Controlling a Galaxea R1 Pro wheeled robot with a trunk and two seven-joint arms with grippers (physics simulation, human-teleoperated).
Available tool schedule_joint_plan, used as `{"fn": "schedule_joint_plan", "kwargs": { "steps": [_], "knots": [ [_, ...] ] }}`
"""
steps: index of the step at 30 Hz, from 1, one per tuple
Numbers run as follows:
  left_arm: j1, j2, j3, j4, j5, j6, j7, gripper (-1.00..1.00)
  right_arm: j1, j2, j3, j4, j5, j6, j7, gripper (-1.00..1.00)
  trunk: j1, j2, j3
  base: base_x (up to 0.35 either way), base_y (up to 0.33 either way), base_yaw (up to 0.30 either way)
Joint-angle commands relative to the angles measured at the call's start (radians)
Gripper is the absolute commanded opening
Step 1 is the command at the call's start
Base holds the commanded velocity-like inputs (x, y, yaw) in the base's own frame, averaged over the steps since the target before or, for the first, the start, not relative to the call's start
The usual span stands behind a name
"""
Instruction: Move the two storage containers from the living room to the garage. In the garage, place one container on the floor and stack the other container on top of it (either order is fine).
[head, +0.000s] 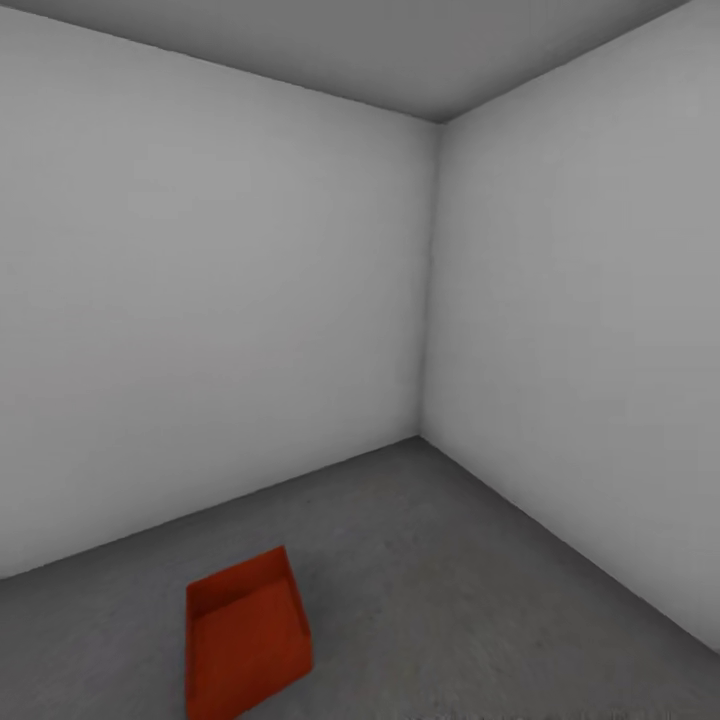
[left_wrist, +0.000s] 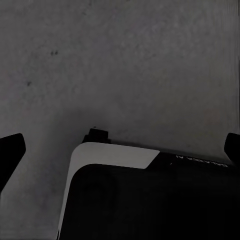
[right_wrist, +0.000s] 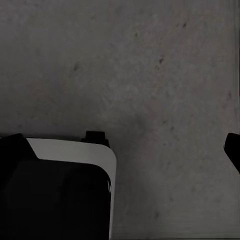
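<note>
One storage container (head: 247, 635) sits in the lower left of the head view, on the dark grey floor (head: 470, 600) of the garage, its orange-red walls plain and its top open toward the ceiling. Its long axis runs from the bottom edge of the frame nearly straight up, so the far short end faces the left of the two white-grey walls — it lies square with both walls rather than skewed to either. The near end is cut off by the bottom of the frame. It stands alone, well apart from the left wall (head: 210, 300) and further still from the right wall (head: 590, 330), with bare rough concrete all round it. The left wrist view looks down on speckled floor, with the left gripper (left_wrist: 120, 150) showing as two dark fingers at either side edge of the frame, spread wide with nothing between them; a white and black part of the robot's body (left_wrist: 145, 195) fills the lower part. The right wrist view is much the same — the right gripper (right_wrist: 120, 145) has its fingers far apart over bare floor and holds nothing.
</note>
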Motion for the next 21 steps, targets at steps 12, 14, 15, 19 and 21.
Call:
{"fn": "schedule_joint_plan", "kwargs": {
  "steps": [12,14,15,19,21],
  "knots": [
    [-0.001,0.0,-0.001,0.001,0.006,-0.003,0.0,1.0,-0.002,0.0,-0.007,0.003,0.01,-0.005,-0.003,1.0,0.0,-0.001,-0.001,0.0,0.0,-0.298],
    [-0.001,0.0,-0.001,0.001,0.006,-0.003,-0.001,1.0,-0.002,0.0,-0.007,0.003,0.01,-0.005,-0.004,1.0,0.0,-0.001,-0.001,0.0,0.0,-0.298],
    [-0.001,0.0,-0.001,0.001,0.006,-0.003,-0.001,1.0,-0.002,0.0,-0.007,0.003,0.01,-0.005,-0.004,1.0,0.0,-0.001,-0.001,0.0,0.0,-0.298],
    [-0.001,0.0,-0.001,0.001,0.006,-0.003,-0.001,1.0,-0.002,0.0,-0.007,0.003,0.01,-0.006,-0.004,1.0,0.0,-0.001,-0.001,0.0,0.0,-0.298],
    [-0.001,0.0,-0.001,0.001,0.006,-0.003,0.0,1.0,-0.002,0.0,-0.007,0.003,0.01,-0.006,-0.004,1.0,0.0,-0.001,-0.001,0.0,0.0,-0.298]
  ]
}}
